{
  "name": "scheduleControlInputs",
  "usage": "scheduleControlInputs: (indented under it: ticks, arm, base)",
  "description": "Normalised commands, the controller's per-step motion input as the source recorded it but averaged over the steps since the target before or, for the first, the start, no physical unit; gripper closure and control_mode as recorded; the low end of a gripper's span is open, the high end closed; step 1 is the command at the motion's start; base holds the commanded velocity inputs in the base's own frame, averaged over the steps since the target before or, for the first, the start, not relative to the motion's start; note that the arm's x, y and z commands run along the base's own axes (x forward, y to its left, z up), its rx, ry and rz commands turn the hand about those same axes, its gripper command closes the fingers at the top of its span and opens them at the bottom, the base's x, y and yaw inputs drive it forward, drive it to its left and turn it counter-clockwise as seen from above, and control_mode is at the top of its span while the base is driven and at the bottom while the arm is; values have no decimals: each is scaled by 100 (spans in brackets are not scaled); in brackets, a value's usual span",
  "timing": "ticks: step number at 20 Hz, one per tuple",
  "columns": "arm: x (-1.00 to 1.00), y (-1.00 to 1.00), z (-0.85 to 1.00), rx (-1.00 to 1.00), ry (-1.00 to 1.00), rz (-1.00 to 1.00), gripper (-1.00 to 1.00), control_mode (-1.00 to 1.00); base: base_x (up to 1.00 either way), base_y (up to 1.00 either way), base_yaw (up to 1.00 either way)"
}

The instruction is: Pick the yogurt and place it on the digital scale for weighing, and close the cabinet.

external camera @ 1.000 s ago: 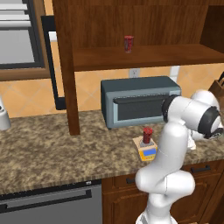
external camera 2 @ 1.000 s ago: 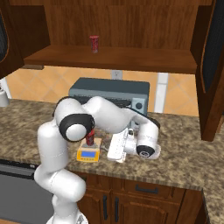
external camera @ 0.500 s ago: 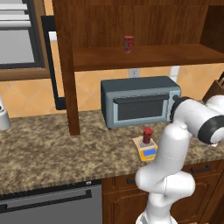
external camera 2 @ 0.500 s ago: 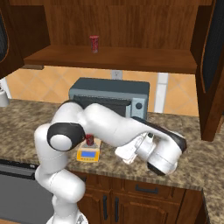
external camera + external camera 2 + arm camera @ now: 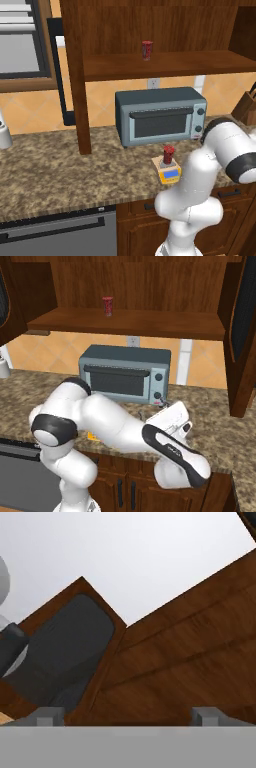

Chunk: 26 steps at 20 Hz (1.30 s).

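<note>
A small red yogurt (image 5: 169,154) cup stands upright on the digital scale (image 5: 168,171), a flat yellow-edged square with a blue display strip, on the speckled granite surface (image 5: 60,170) just in front of a grey toaster oven (image 5: 160,115). In the right base view the robot's white arm covers most of the scale, leaving a sliver of orange edge (image 5: 92,436), and hides the cup. A second red cup (image 5: 146,50) sits well apart on the shelf of the dark brown wall cabinet (image 5: 165,30), whose doors stand open: the left one is seen edge-on as a wooden slab reaching down toward the surface, with a black bar handle on it, while the right door (image 5: 244,331) is cut off by the frame in the right base view. The arm bends low and to the right of the toaster oven, its wrist near the front edge of the surface and partly masked by its own links. The end effector (image 5: 128,716) has its two small grey fingertips (image 5: 50,716) set wide apart with nothing between them, facing a tilted brown wood panel and a black arched door inset (image 5: 65,652) against a blank pale backdrop. A knife block (image 5: 247,107) is clipped by the right edge of the left base view, and a dark-fronted dishwasher (image 5: 55,235) sits under the surface.
</note>
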Motion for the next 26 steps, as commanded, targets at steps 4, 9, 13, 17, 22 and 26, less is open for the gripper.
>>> scheduleControlInputs:
  ticks: [4,9,13,17,22,26]
  arm:
    - [-15,-36,73,30,11,-14,-100,-100]
    - [-59,-24,62,6,13,-2,-100,-100]
    - [-59,-7,4,1,18,-8,-100,-100]
    - [-5,0,5,0,39,-13,-100,-100]
    - [5,-5,-1,4,25,-6,-100,-100]
    - [0,-9,-21,19,1,-4,-100,-100]
  base:
    - [0,0,0]
    - [0,0,0]
    - [0,0,0]
    - [0,0,0]
    - [0,0,0]
    - [0,0,0]
